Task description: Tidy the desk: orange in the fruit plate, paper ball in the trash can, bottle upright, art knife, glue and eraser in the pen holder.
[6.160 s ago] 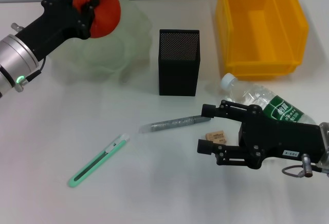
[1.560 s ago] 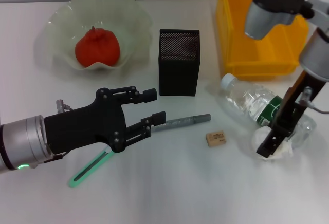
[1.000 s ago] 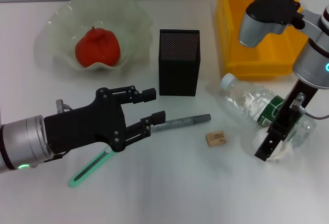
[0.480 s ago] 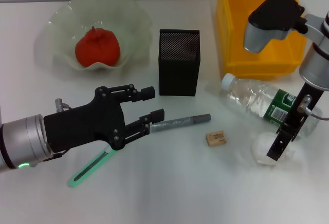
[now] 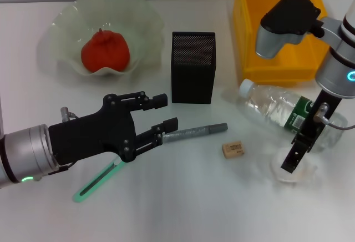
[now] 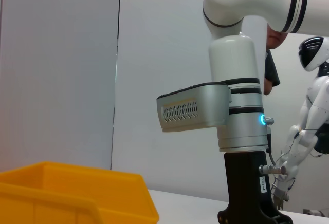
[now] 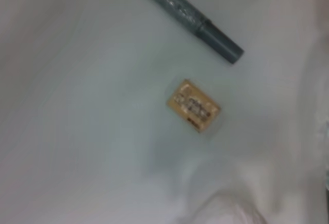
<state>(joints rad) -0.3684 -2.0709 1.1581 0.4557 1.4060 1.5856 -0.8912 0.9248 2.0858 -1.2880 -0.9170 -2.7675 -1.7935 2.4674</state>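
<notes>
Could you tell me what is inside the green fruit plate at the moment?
The orange sits alone in the middle of the fruit plate, stem up. The plate under the fruit is covered, so anything beneath it cannot be seen.

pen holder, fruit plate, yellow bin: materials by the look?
Pen holder: likely black metal mesh, matte; fine perforated dots show on its inner wall.
Fruit plate: looks like translucent pale green glass or plastic, glossy, with a wavy rim.
Yellow bin: likely moulded plastic, opaque, smooth with a slight sheen.
</notes>
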